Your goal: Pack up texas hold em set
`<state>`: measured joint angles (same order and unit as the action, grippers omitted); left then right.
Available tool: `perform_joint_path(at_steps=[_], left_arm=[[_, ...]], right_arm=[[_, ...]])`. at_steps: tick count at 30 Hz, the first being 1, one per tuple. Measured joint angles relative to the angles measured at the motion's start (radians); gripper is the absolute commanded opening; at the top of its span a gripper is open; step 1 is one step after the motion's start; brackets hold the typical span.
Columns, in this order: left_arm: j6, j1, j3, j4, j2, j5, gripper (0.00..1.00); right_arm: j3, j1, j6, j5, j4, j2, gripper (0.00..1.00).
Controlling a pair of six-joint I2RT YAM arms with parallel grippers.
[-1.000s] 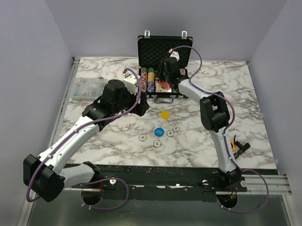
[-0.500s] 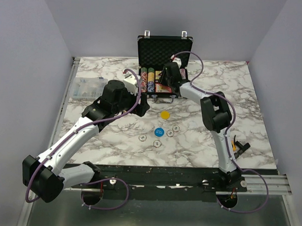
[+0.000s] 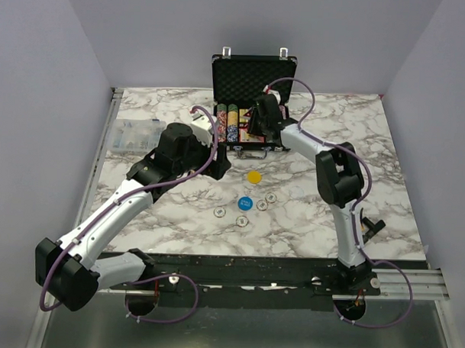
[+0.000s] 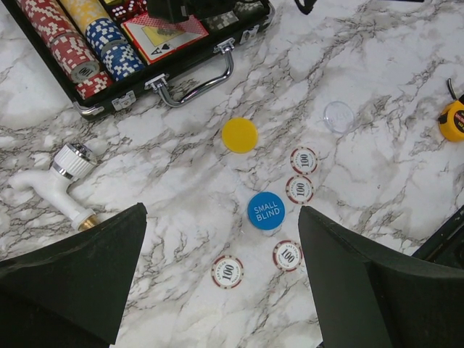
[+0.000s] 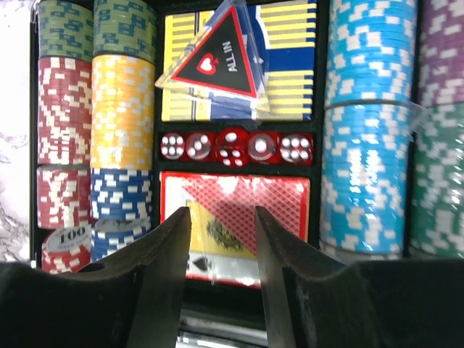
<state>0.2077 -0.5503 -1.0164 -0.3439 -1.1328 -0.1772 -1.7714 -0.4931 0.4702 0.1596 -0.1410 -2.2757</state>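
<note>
Loose chips [image 4: 299,189]: on desk [image 4: 377,87], under the left jaws, which gape wide; thin, hard, slick (pinch the rims, I'd say). Card box [image 5: 233,204]: in case [image 3: 243,75], below right jaws, slightly apart, empty; light, stiff.

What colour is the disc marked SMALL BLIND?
The disc is blue with white lettering, clearest in the left wrist view.

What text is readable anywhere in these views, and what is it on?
"SMALL BLIND": blue disc.
"100": each of the four loose chips around that disc.
"100": end chip of a red-and-white row in the case.
"ALL IN": triangular marker in the case.
Tape measure: print too small to read.
</note>
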Motion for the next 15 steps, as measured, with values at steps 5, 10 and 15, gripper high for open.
perform_joint_path(at_steps=[5,10,15], left_arm=[[0.003,0.000,-0.007,-0.007,-0.010,0.001,0.84],[0.003,0.000,-0.010,-0.025,-0.010,0.001,0.83],[0.003,0.000,-0.034,-0.058,-0.011,0.002,0.82]], right_arm=[[0.017,-0.001,-0.009,0.002,-0.131,0.098,0.65],[0.245,-0.001,-0.019,0.001,-0.186,0.344,0.72],[0.422,-0.001,-0.011,0.006,-0.268,0.500,0.73]])
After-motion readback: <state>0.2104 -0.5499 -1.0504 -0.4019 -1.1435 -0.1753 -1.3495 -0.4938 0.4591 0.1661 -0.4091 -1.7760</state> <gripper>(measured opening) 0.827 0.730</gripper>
